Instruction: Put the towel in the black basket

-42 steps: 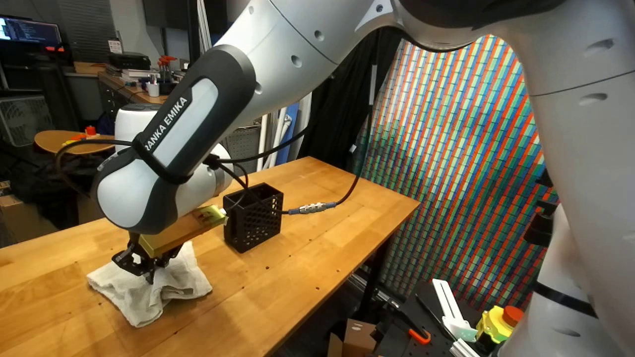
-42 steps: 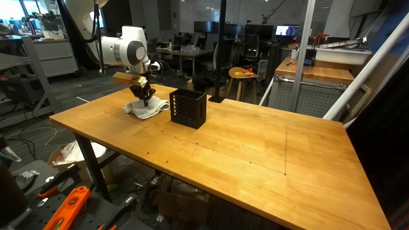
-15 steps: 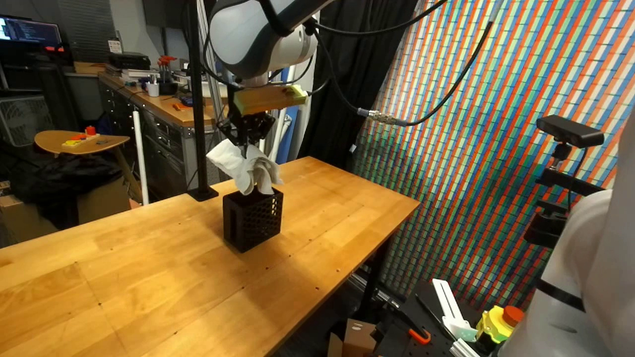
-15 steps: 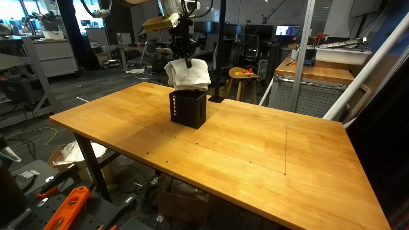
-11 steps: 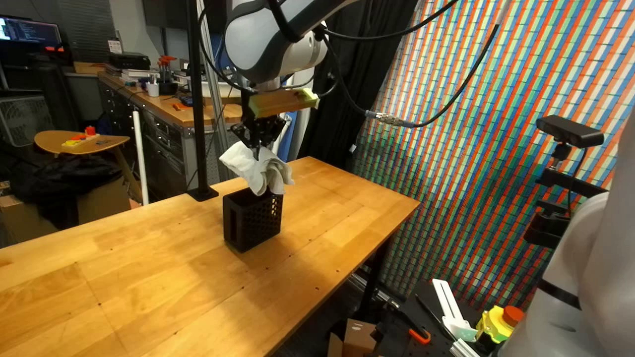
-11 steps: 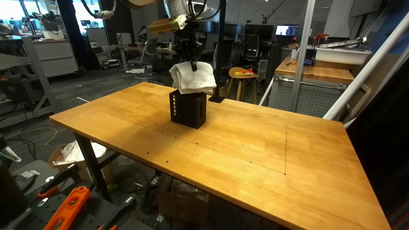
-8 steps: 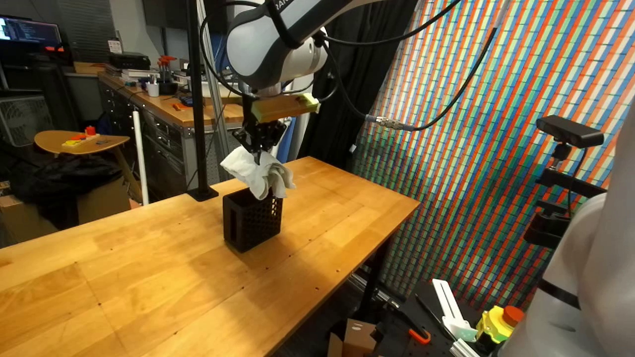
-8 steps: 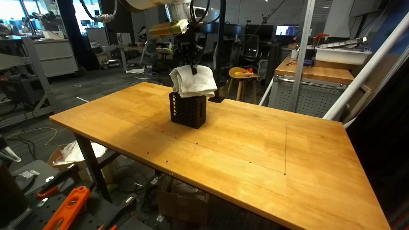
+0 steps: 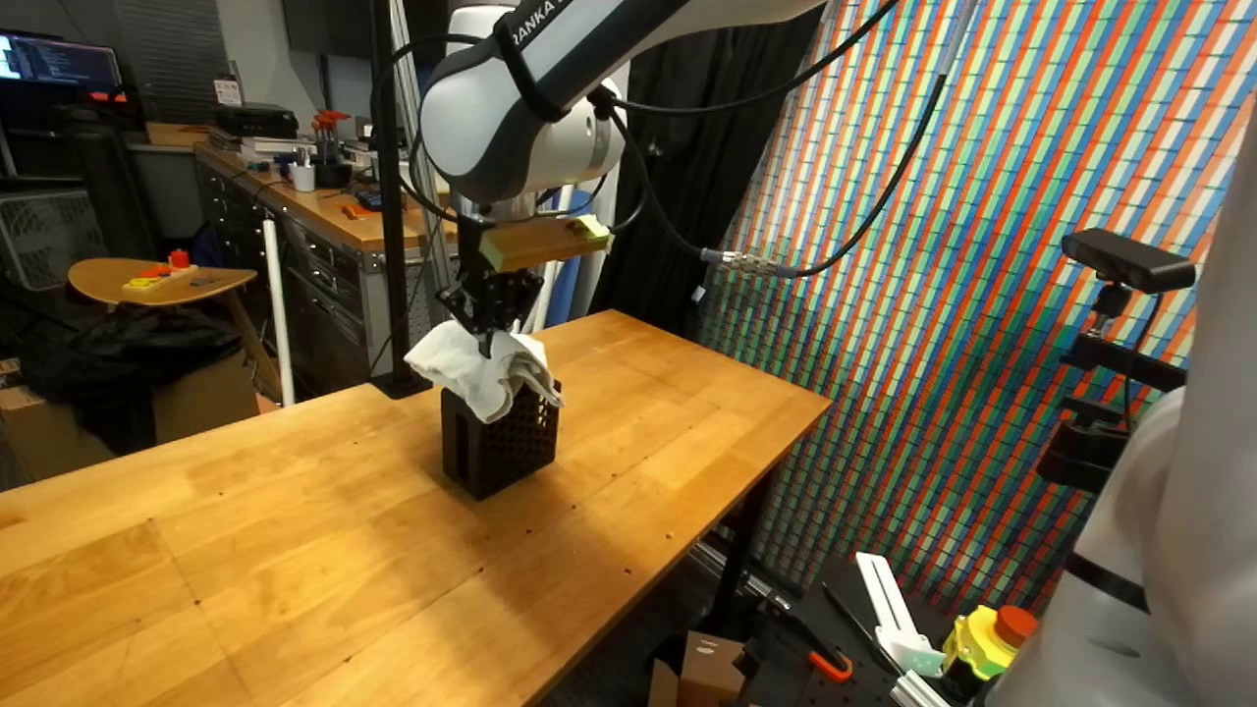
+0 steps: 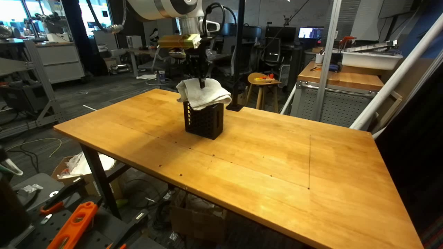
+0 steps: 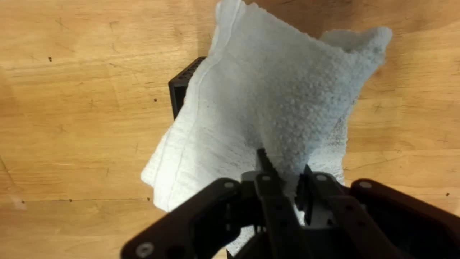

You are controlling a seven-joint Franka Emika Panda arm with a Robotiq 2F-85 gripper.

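Wrist view: Robotiq gripper (image 11: 284, 169), pinching white towel (image 11: 230, 115) | location: over mouth of black perforated basket (image 11: 179, 83), edges overhanging | step, I'd judge from here: placing | next: centre, press bulk inside, then release

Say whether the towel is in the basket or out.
Mostly out: the gripper holds the towel over the basket, cloth edges reaching past its sides in both exterior views. Whether any fold dips inside is hidden.
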